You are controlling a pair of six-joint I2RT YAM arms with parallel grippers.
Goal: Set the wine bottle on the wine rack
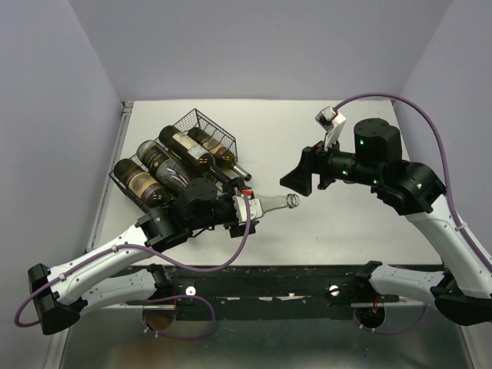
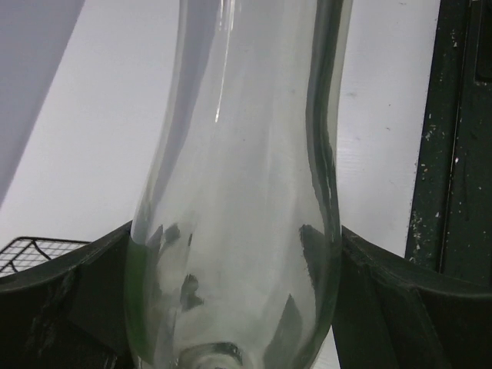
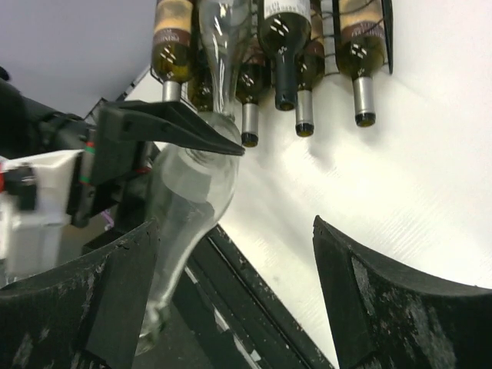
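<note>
A clear empty wine bottle [image 1: 273, 204] is held level above the table by my left gripper [image 1: 242, 209], which is shut on its body, neck pointing right. In the left wrist view the bottle [image 2: 238, 192] fills the gap between the two fingers [image 2: 69, 300]. The black wire wine rack [image 1: 206, 124] stands at the back left and holds several dark bottles [image 1: 165, 165]. My right gripper [image 1: 298, 181] is open just beyond the bottle's mouth. In the right wrist view the bottle [image 3: 188, 207] runs past the left finger [image 3: 115, 292], not gripped.
The racked bottles' necks [image 3: 296, 84] point toward the right wrist camera. A black rail [image 1: 269, 278] runs along the table's near edge. Grey walls close in the table at the left, back and right.
</note>
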